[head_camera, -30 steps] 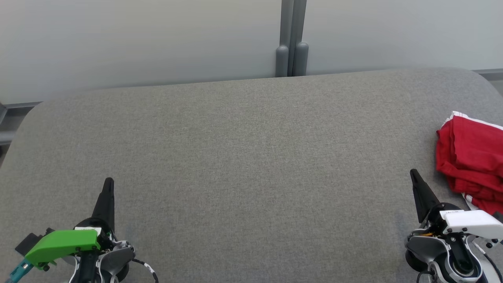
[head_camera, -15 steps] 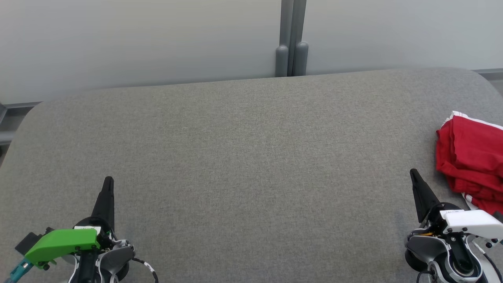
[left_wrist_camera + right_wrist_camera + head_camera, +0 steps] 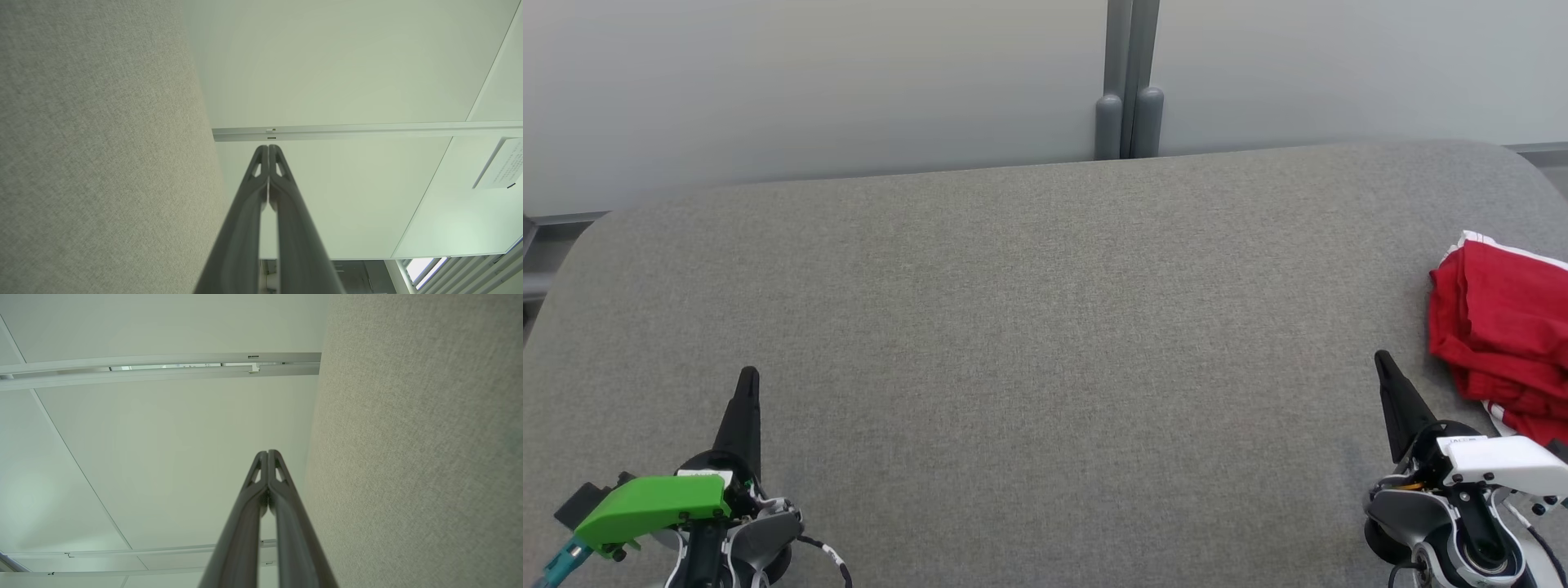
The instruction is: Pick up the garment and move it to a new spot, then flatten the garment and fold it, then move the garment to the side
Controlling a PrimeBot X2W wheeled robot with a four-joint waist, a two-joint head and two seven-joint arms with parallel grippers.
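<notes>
Head view: nothing's shifted this last second. Your left gripper (image 3: 748,377) and right gripper (image 3: 1382,361) sit pinched shut, empty, garment (image 3: 1499,327) folded at the table's (image 3: 1045,327) right edge beside the right one; could be waiting, could be already set aside

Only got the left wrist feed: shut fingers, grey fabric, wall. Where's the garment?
Observer: Head view has the red garment folded at the right edge of the grey surface, partly cut off by the frame.
Operator: Anything gripping it?
Observer: No. The right gripper points up beside its left side, fingers shut and empty.
Operator: Any markings?
Observer: White stripes run along its edges.
</notes>
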